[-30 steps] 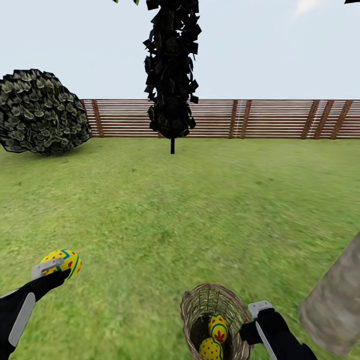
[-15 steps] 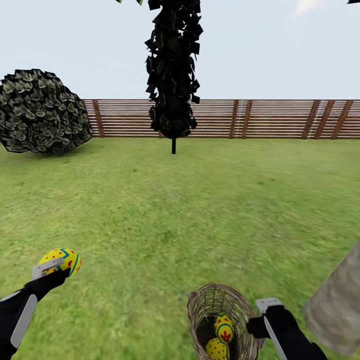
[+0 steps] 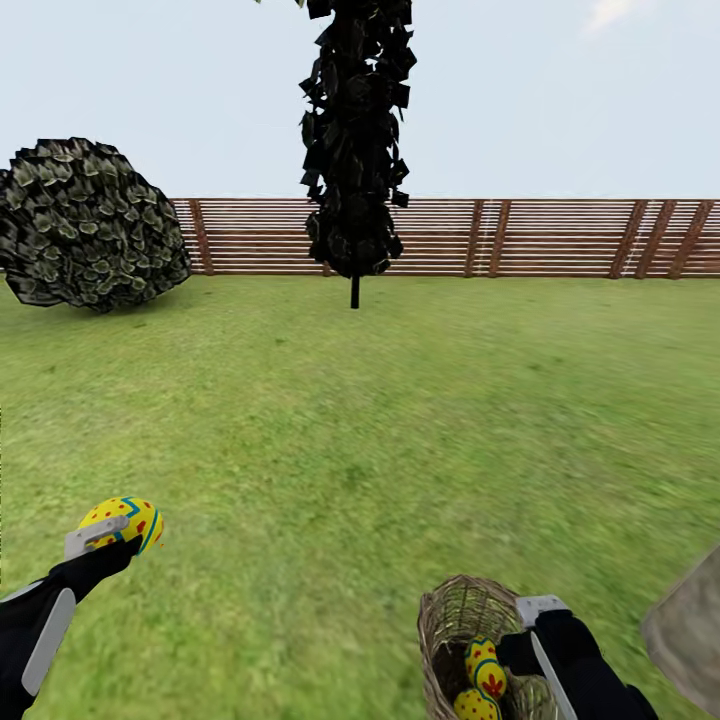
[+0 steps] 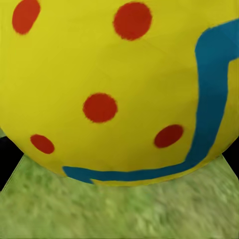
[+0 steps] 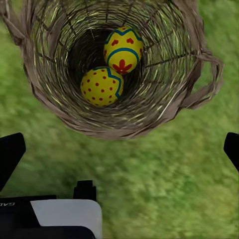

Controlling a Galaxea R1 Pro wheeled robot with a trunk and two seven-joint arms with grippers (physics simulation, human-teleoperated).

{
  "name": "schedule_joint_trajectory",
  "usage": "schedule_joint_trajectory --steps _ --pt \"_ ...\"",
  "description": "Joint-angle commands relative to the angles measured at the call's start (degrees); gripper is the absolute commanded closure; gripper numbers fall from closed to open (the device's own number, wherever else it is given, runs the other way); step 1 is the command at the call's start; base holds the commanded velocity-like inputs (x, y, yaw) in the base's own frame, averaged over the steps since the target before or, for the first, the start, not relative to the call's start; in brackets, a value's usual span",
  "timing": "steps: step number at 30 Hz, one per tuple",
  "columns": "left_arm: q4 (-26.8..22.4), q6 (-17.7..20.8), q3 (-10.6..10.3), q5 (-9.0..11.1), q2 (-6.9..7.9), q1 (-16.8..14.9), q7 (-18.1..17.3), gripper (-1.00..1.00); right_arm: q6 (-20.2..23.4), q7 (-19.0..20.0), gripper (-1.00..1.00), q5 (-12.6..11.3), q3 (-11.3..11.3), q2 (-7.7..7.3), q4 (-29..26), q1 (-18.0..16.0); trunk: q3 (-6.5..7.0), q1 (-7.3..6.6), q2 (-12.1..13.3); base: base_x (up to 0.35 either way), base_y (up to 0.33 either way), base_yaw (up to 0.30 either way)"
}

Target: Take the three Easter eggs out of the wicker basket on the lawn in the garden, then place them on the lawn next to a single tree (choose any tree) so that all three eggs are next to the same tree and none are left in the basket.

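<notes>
The left pincer [image 3: 100, 535] holds one egg [image 3: 122, 524] clamped between its fingers at 8 o'clock in the head view, above the lawn [image 3: 380, 430]; it sits in the same place in the picture as a second ago. In the left wrist view that egg [image 4: 117, 89] looms close, yellow with red dots and a blue zigzag, grass below it.

The basket [image 3: 480, 650] now lies at 5 o'clock in the head view, further right and lower than a second ago, its lower part cut by the picture's edge. Two eggs lie in it, touching: one with a red flower [image 3: 487, 668] and a dotted one [image 3: 477, 706]. The right wrist view looks down into the basket [image 5: 50, 94], with the flowered egg [image 5: 123, 49] and dotted egg [image 5: 101, 86] at its bottom and a loop handle at the rim.

The right pincer [image 3: 540, 625] sits just beside the basket's rim, as before; its dark fingertips [image 5: 11, 152] stand wide apart at the sides of the wrist view, over grass, holding nothing.

The trunk [image 3: 690, 635] at 4 o'clock shows less than it did. The cypress [image 3: 355, 140], bush [image 3: 90, 225] and fence [image 3: 520, 237] have all slid slightly right, so the camera has moved left.
</notes>
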Motion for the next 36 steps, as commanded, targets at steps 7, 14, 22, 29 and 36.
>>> schedule_joint_trajectory --steps 7,14,22,29,36 --pt "0.0 0.3 0.1 0.3 0.0 0.0 -0.1 1.0 0.5 0.3 -1.0 0.2 -1.6 -3.61 -0.2 0.0 -0.06 0.02 0.0 0.145 0.318 0.0" --pt "0.1 0.3 0.0 0.2 -0.08 -0.1 -0.1 1.0 0.7 2.4 -1.0 0.4 -5.4 -5.71 -0.1 0.0 -0.06 0.02 0.0 0.15 0.318 0.0" --pt "0.0 0.1 0.0 0.2 -0.17 0.0 0.1 1.0 0.7 2.9 -1.0 0.4 -5.0 -5.7 -0.2 0.0 -0.06 0.02 0.0 0.253 0.185 0.0" --pt "-0.5 -0.2 0.0 0.2 -1.25 0.0 0.0 1.0 0.7 2.9 -1.0 0.4 -5.3 -5.93 -0.7 0.0 -0.06 0.02 0.0 0.329 0.002 0.0" --pt "-0.4 -1.1 0.0 0.3 -1.52 0.0 -0.4 1.0 0.7 2.9 -1.0 0.4 -5.2 -5.92 -1.1 0.0 -0.96 1.12 -2.0 0.019 0.0 0.0"
